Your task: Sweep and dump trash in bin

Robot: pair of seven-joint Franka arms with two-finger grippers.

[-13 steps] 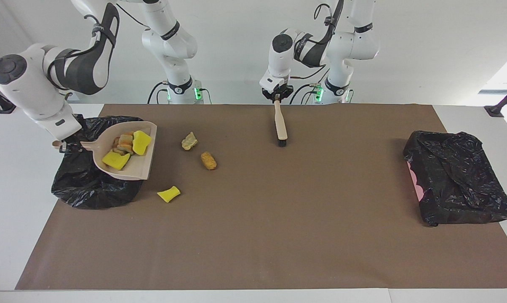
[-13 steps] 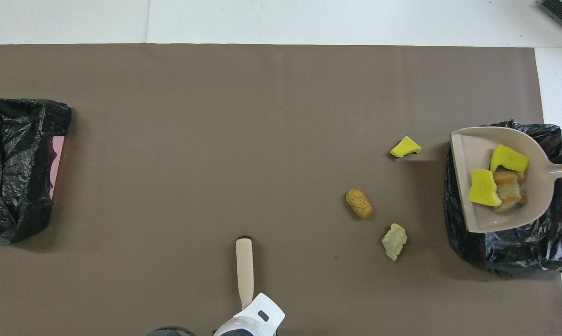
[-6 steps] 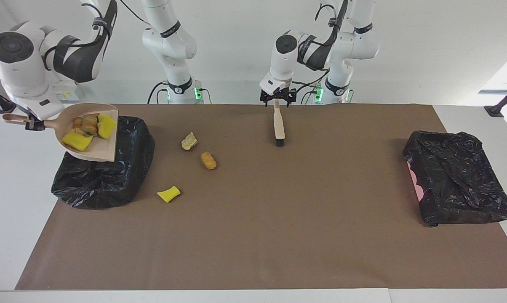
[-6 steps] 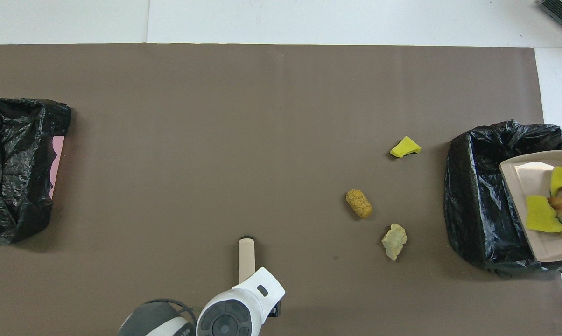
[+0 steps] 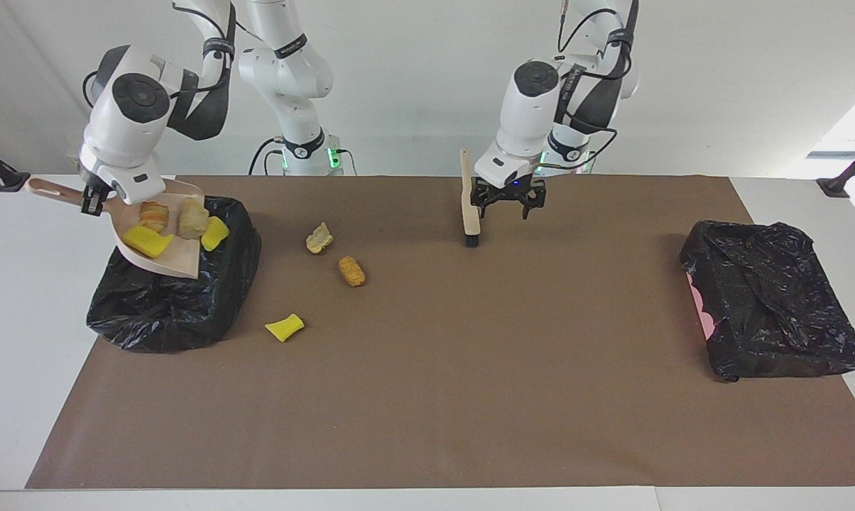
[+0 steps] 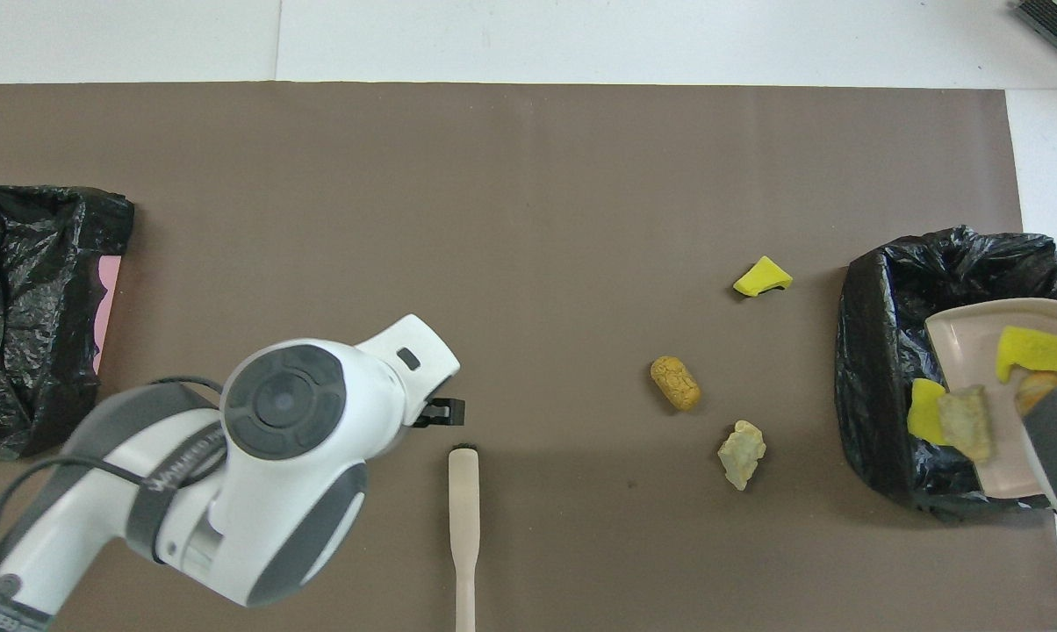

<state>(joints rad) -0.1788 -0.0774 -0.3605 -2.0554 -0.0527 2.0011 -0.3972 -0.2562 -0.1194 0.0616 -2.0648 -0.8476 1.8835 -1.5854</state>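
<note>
At the right arm's end of the tabletop (image 5: 37,341), the right hand (image 5: 90,202) is pinched on the handle of a beige dustpan (image 5: 159,257), holding it tilted with its open lip down over a bin lined with a black bag (image 5: 172,312). Four bits of the trash ride in the tilted pan: a yellow sponge piece (image 5: 147,243), a golden-brown bread-like piece (image 5: 153,213), a rough beige lump (image 5: 192,219) and a second yellow sponge piece (image 5: 215,233) at the lip, over the bin's mouth. Three more bits lie on the brown mat (image 5: 427,397) beside that bin, toward the middle: a yellow sponge wedge (image 5: 285,327) farthest from the robots, a beige lump (image 5: 319,238) nearest to them, and a golden-brown piece (image 5: 351,270) between the two. Near the middle of the mat stands the beige brush (image 5: 470,206), black bristles on the mat and handle tipped up toward the robots; in the overhead view it reads as a long pale handle (image 6: 463,518). Just beside it hovers the left hand (image 5: 507,207), its fingers spread wide and clear of the brush, holding nothing. At the left arm's end of the mat sits a second bin in a black bag (image 5: 772,309), with a strip of pink showing at its edge.
</note>
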